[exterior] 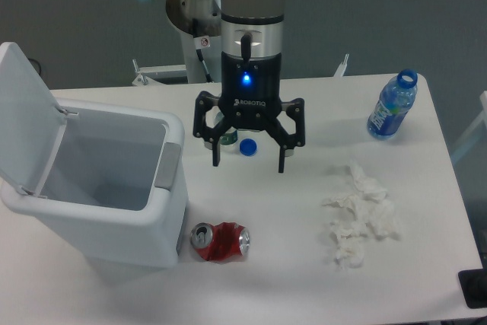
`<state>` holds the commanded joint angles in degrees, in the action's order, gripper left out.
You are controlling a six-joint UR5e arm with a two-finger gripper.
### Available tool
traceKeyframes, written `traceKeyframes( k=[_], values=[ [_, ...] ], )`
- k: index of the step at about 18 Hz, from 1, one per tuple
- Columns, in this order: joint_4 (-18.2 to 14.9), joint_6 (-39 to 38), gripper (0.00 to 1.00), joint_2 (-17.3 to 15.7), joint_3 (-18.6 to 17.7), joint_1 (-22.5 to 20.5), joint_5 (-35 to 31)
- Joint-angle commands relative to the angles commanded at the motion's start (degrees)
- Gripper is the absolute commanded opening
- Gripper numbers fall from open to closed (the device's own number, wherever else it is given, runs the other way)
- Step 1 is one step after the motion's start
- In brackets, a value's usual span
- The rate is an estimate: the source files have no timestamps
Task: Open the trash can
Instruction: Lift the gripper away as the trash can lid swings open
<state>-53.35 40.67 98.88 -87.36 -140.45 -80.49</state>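
Note:
The white trash can (114,226) stands at the left of the table with its lid (27,116) swung up and back, so the hollow inside shows. A grey latch tab (168,166) sits on its right rim. My gripper (249,161) hangs open to the right of the bin, well apart from it, fingers pointing down with nothing between them.
A crushed red soda can (221,241) lies to the right of the bin. A blue bottle cap (246,146) rests behind the gripper. Crumpled white tissues (358,215) lie at the right, and a blue water bottle (391,106) stands at the far right.

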Motion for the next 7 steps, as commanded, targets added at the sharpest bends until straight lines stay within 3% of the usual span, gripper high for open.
traceKeyframes(
  k=[3, 7],
  values=[
    [0.0, 6.51, 1.0, 1.23, -0.35, 0.0, -2.99],
    [0.18, 8.11, 1.0, 3.16, -0.18, -0.09, -4.84]
  ],
)
